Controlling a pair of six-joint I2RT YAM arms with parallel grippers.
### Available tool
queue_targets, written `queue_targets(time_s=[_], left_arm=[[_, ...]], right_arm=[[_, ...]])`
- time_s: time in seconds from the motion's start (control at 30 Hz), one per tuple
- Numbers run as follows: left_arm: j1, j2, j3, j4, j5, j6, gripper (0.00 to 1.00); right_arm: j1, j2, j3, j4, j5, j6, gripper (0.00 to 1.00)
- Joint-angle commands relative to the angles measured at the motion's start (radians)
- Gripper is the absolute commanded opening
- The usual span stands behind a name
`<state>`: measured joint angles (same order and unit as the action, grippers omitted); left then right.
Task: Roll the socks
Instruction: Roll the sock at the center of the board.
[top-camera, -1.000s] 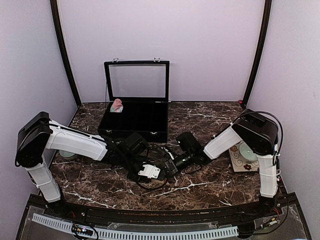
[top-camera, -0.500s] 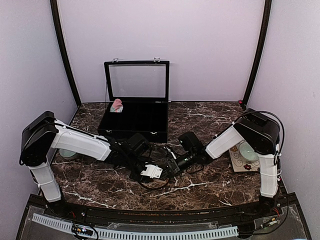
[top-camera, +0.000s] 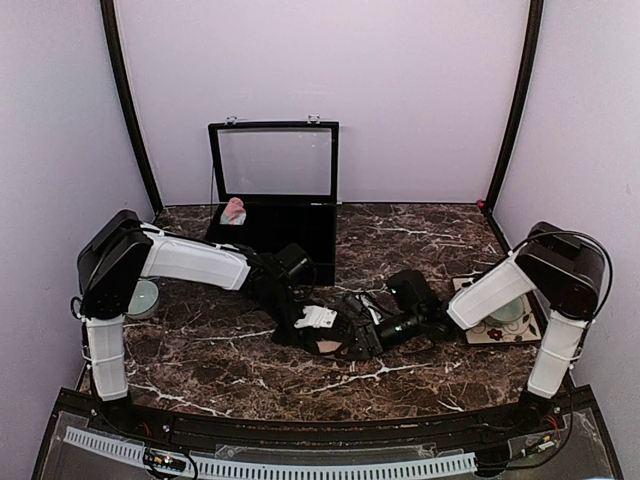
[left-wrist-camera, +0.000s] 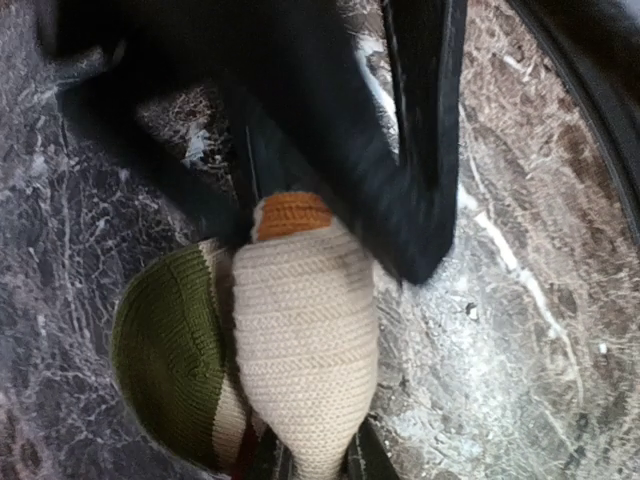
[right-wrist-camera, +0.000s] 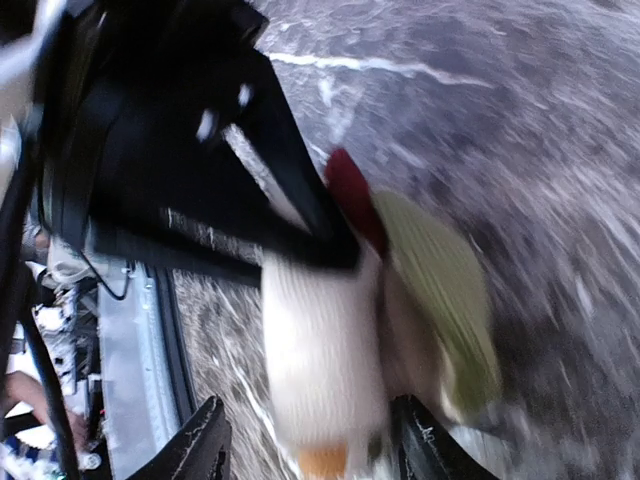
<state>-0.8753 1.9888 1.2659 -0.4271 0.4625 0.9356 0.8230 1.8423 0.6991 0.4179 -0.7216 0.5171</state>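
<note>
**Tan sock gripped at mid-table**

The left gripper (left-wrist-camera: 310, 462) is clamped on the tan sock (left-wrist-camera: 300, 340). The right gripper (right-wrist-camera: 312, 440) straddles it, jaws apart. The knit looks soft, light and likely to unroll, so grip across the thick middle. The pink sock (top-camera: 234, 210) lies in the case (top-camera: 318, 232) beyond.

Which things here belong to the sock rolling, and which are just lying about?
Job in hand: tan striped sock, between the two arms; pink sock, lying in the open black case.
Lying about: pale bowl at the table's left edge; patterned mat on the right.
</note>
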Motion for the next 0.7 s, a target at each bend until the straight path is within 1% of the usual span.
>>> queue_targets(time_s=[0.0,0.07,0.13,0.23,0.3,0.37,0.43,0.5,0.67], left_arm=[[0.027,0.168,0.039,-0.406,0.06,-0.022,0.03],[0.027,0.205,0.08,-0.457,0.064,-0.024,0.03],[0.029,0.248,0.139,-0.507,0.072,-0.032,0.05],[0.034,0.311,0.198,-0.574,0.092,-0.052,0.06],[0.038,0.354,0.254,-0.625,0.108,-0.07,0.06],[0.05,0.408,0.311,-0.685,0.138,-0.092,0.06],[0.067,0.463,0.368,-0.767,0.205,-0.088,0.06],[0.077,0.51,0.412,-0.834,0.25,-0.08,0.06],[0.079,0.564,0.431,-0.894,0.261,-0.065,0.07]], right_arm=[[0.022,-0.102,-0.151,-0.049,0.238,-0.052,0.54],[0.049,-0.194,-0.211,-0.042,0.331,-0.113,0.53],[0.091,-0.307,-0.246,-0.074,0.497,-0.179,0.52],[0.174,-0.452,-0.276,-0.125,0.69,-0.287,0.49],[0.222,-0.511,-0.276,-0.165,0.78,-0.348,0.46],[0.271,-0.548,-0.265,-0.199,0.829,-0.401,0.43],[0.321,-0.554,-0.247,-0.212,0.849,-0.452,0.43],[0.359,-0.523,-0.212,-0.239,0.859,-0.494,0.43],[0.421,-0.392,-0.07,-0.294,0.838,-0.601,0.44]])
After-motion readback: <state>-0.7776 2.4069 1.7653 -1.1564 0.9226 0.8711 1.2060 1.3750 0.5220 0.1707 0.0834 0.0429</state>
